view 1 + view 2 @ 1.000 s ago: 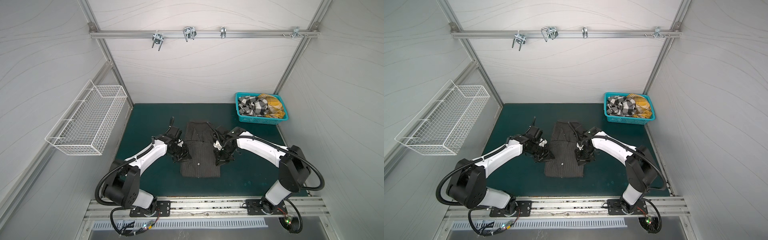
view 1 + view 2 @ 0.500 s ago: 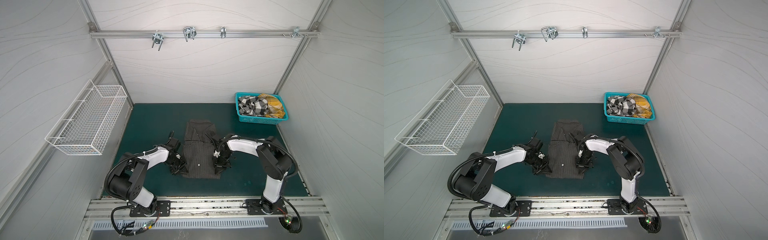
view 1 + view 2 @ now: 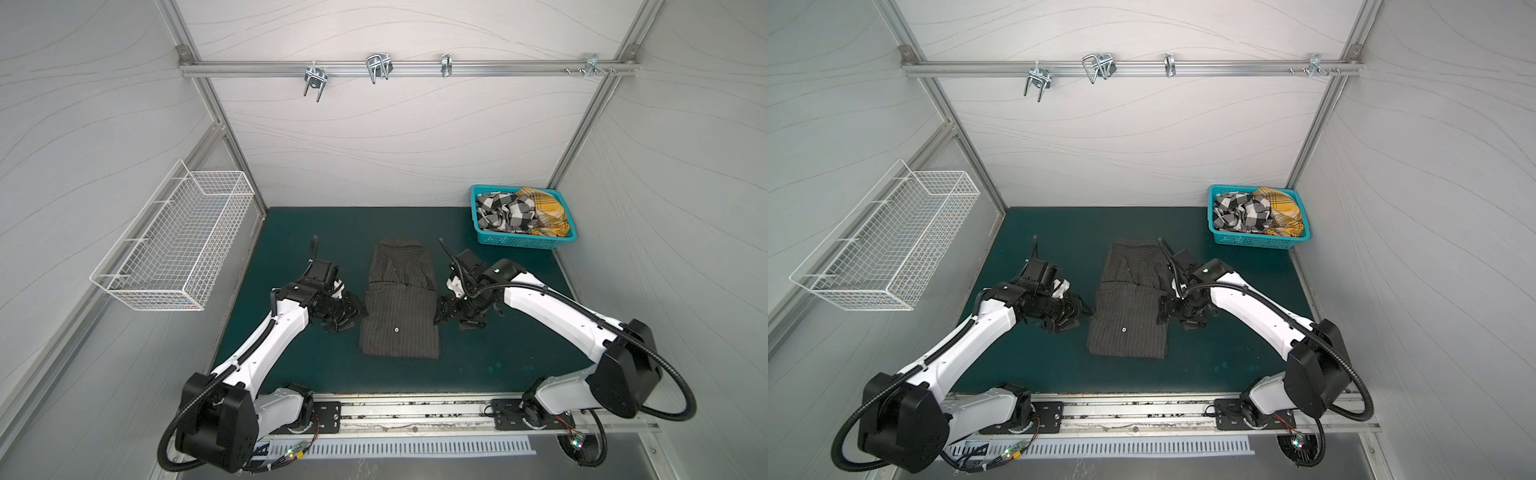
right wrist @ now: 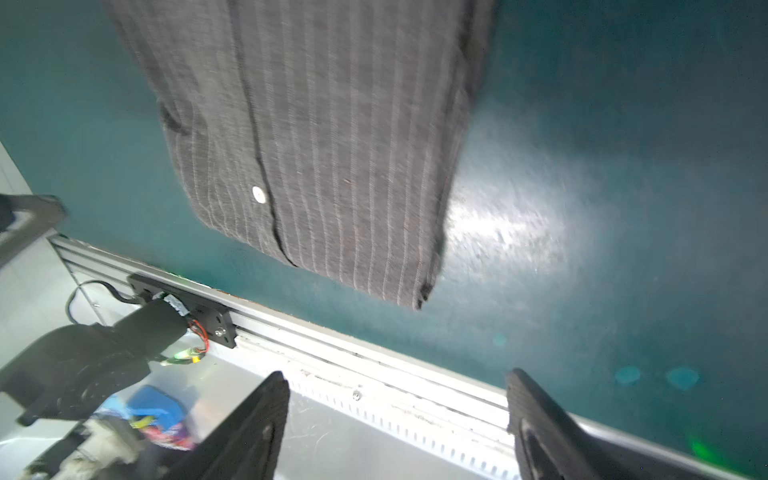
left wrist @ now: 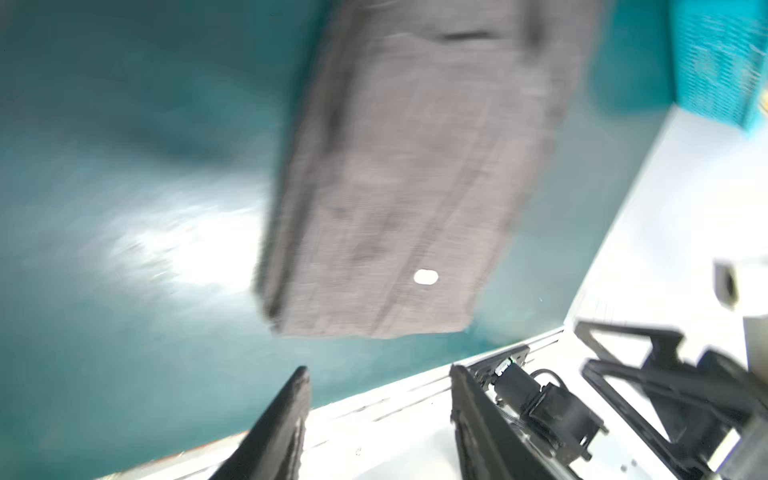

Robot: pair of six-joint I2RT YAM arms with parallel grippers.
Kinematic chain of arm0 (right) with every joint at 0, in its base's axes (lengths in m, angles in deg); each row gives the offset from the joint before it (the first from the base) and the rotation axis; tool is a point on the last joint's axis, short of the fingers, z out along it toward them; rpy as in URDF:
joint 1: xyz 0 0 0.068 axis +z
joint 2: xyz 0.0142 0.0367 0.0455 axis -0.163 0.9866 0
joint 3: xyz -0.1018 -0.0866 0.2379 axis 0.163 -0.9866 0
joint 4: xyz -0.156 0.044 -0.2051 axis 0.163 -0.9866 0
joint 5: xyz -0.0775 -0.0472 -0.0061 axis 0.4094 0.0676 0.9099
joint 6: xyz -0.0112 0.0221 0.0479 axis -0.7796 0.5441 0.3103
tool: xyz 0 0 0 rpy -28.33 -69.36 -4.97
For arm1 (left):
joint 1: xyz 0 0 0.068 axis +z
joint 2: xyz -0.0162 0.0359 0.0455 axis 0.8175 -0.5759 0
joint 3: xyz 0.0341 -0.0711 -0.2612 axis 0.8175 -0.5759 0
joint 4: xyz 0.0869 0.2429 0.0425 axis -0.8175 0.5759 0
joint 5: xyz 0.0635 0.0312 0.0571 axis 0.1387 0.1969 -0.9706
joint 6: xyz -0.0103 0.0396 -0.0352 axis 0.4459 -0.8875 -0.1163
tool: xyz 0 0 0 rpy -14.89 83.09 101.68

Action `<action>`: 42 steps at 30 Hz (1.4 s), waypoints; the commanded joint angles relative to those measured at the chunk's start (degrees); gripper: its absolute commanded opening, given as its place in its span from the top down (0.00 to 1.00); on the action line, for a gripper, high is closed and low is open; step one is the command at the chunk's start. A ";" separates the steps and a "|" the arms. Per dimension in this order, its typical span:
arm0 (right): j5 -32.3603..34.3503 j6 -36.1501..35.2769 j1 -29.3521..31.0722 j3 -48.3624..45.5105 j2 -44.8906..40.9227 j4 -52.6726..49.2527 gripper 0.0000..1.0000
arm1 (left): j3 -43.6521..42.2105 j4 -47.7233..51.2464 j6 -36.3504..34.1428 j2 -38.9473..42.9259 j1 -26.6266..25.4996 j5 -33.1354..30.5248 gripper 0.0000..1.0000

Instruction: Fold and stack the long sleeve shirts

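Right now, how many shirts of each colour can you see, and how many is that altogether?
Dark pinstriped shirt, folded on the green mat: 1
Black-and-white checked shirt, in the teal basket: 1
Yellow plaid shirt, in the same basket: 1
Total: 3 shirts

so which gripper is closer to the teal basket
Right. The right gripper is at the right edge of the dark striped shirt, on the side toward the teal basket. The left gripper is at the shirt's left edge, so the shirt lies between it and the basket.
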 commanded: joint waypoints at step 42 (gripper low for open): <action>-10.22 16.12 0.33 -12.44 17.52 21.18 0.61 | -7.52 -11.43 3.59 -16.20 -3.20 -1.15 0.51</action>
